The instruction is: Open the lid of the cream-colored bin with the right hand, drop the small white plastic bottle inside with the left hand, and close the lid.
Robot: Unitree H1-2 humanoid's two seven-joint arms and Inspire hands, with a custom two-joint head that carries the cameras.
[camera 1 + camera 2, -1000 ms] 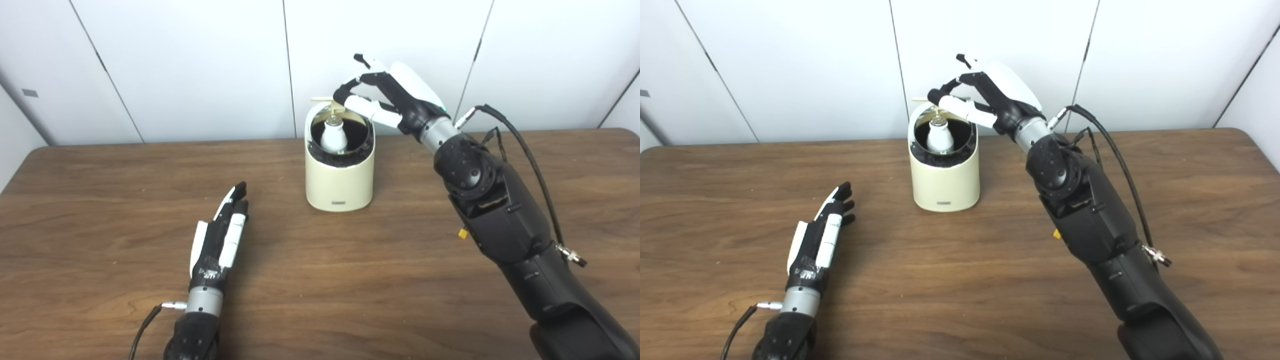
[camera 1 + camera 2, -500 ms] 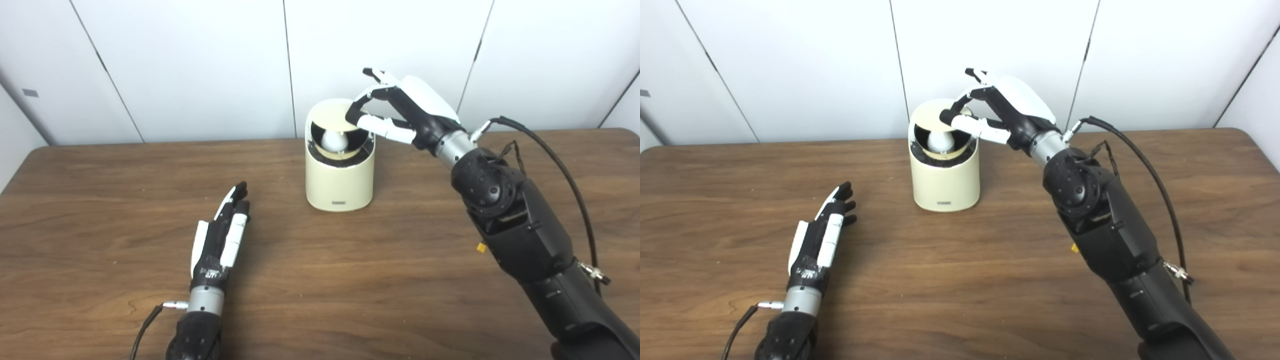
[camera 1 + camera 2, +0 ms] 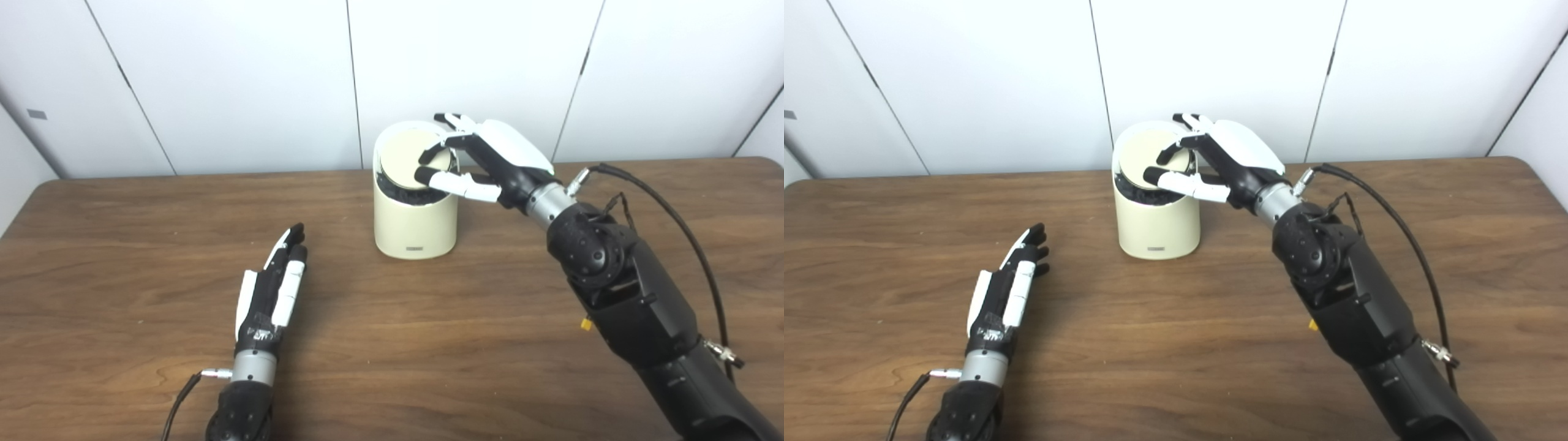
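Note:
The cream-colored bin (image 3: 416, 223) stands at the back middle of the table. Its round lid (image 3: 401, 156) lies tilted low over the opening, with a thin dark gap left along the front rim. My right hand (image 3: 490, 159) rests on the lid's right side, fingers and thumb on top, pushing it down. The small white bottle is hidden under the lid. My left hand (image 3: 272, 294) is held above the table to the front left of the bin, fingers straight, holding nothing.
The brown wooden table (image 3: 429, 343) runs back to a white panelled wall just behind the bin. A black cable (image 3: 1396, 233) loops off my right forearm over the table's right side.
My right hand has come down and forward with the lid, swinging it from upright to almost shut, and the bottle has gone out of sight. The left hand has not moved.

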